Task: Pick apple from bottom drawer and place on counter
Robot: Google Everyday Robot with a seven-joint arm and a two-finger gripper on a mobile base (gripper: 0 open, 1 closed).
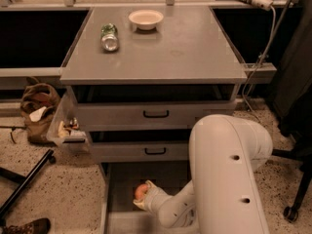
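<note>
The small red-and-yellow apple is in the open bottom drawer, over its grey floor near the middle. My gripper reaches into the drawer from the right at the end of the bulky white arm. Its pale fingers sit on either side of the apple and are closed on it. The grey counter tops the cabinet above. The arm hides the right part of the drawer.
A white bowl and a can lying on its side are at the back left of the counter. The two upper drawers stand slightly open. A brown bag and a clear bin are left of the cabinet. A chair base stands to the right.
</note>
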